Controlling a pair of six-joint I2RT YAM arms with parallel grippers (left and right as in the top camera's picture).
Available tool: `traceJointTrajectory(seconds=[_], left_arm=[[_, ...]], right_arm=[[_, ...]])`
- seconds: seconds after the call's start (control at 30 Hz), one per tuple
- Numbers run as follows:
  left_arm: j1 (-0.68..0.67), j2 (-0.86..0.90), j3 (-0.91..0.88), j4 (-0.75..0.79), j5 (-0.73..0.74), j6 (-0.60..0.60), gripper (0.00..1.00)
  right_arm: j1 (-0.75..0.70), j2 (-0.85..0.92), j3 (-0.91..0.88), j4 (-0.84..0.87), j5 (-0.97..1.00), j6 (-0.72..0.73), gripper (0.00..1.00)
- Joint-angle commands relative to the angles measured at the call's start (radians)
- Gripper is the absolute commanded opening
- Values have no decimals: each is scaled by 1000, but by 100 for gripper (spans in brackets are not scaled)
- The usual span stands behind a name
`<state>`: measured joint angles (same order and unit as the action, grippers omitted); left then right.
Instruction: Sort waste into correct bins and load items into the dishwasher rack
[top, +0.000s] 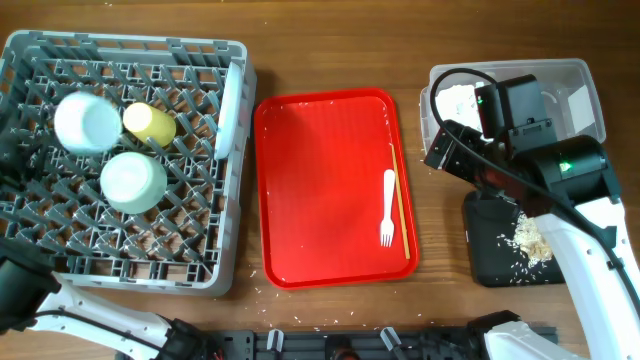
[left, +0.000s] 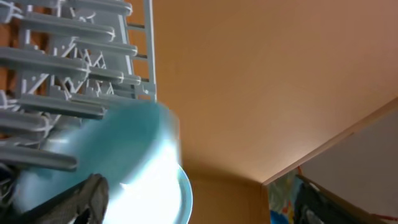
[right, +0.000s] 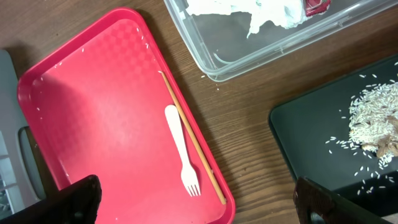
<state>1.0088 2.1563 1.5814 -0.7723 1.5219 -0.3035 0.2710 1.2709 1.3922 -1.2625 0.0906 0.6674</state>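
Right fingers (right: 74, 200), spread wide and empty, hover near the red tray (right: 93, 124); its fork (right: 180, 146) and stick (right: 193, 137) need racking next.

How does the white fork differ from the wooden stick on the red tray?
The white plastic fork is broader, with tines; the wooden stick is thin and plain. The fork is shorter; the stick is longer. Both lie lengthwise on the red tray, side by side.

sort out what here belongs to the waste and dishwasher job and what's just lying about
Job: rack, upper bowl, lower bowl, yellow cup, plate, fork, wooden stick, clear tub, napkin, wrapper, black tray, rice scraps.
Just there: red serving tray.
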Motion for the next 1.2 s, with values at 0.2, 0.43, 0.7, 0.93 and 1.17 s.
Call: traceJointTrajectory(seconds=[0.2,0.43,0.7,0.93,1.17], left_arm=[[-1,-1,5,-65,-17,36,64],[-112,-113,6,-235,-11,221,15],[-384,-500,6,-456,-404,426,34],[-897,-669,3,-555,-1259,80,45],[-1172,-703,-5,-617,-1373,-88,42]], right_arm=[[-1,3,11,2,10,-10,100],[-1,3,11,2,10,-10,100],[-1,3,11,2,10,-10,100],[-1,3,11,2,10,-10,100],[-1,3,11,2,10,-10,100]])
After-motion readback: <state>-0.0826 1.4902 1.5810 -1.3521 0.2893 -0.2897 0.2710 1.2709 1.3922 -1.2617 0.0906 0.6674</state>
